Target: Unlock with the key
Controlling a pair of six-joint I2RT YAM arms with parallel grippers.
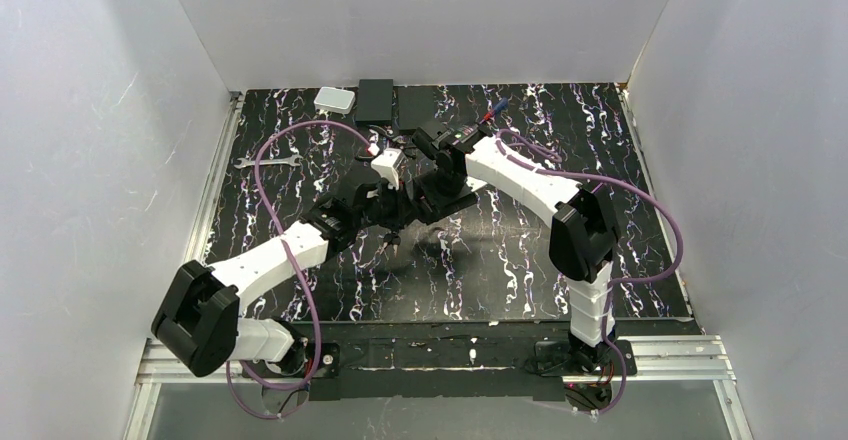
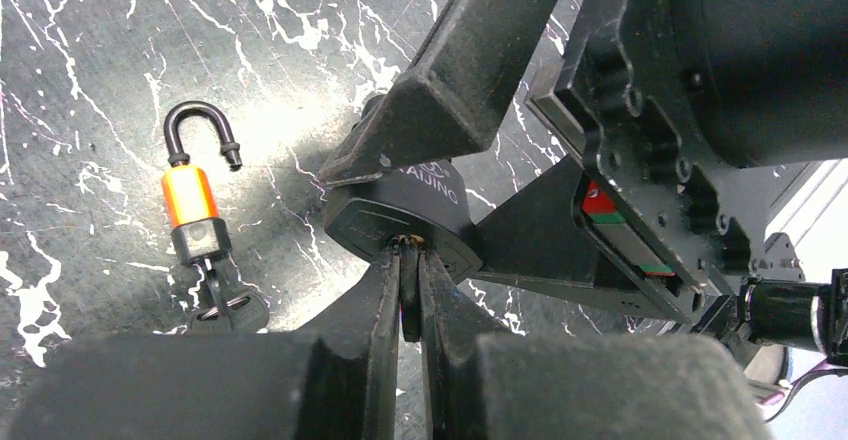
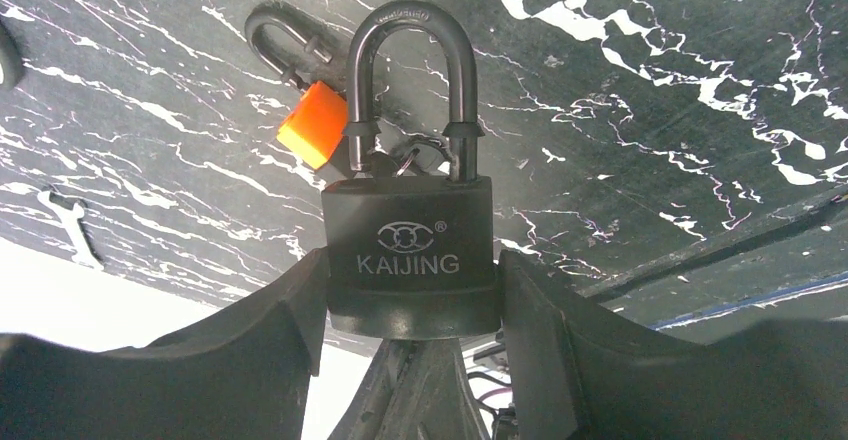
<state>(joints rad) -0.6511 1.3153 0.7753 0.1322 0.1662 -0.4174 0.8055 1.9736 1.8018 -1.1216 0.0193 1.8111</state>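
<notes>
The right pincer [image 3: 410, 305] clamps the black padlock [image 3: 408, 245] by the edges of its body, above the counter [image 3: 650, 110]. The left pincer [image 2: 409, 260] is pressed together on a thin dark sliver, most likely the key [image 2: 410, 310], right at the padlock's underside. The key looks small, stiff and slick, so pinch its flat head squarely or it may slip when twisted. The padlock seems heavy and rigid
</notes>
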